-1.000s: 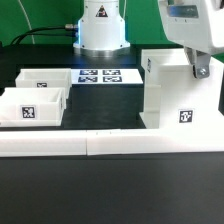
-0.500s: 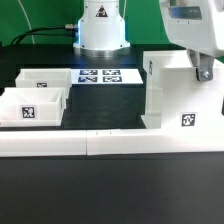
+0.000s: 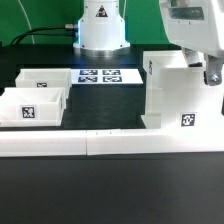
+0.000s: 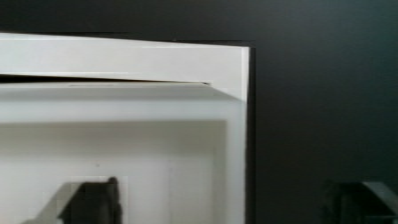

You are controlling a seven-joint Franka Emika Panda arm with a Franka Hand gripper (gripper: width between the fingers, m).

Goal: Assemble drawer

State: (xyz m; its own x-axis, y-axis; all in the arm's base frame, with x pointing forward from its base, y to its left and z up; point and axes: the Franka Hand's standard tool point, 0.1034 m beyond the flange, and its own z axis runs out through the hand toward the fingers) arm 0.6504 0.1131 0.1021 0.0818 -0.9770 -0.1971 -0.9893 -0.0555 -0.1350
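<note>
On black table (image 3: 105,110), tall white tagged drawer shell (image 3: 170,95).

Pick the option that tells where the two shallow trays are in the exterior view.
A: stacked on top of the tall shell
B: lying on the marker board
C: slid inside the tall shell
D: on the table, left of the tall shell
D: the back tray and the front tray both lie on the table at the exterior view's left, apart from the tall shell.
</note>
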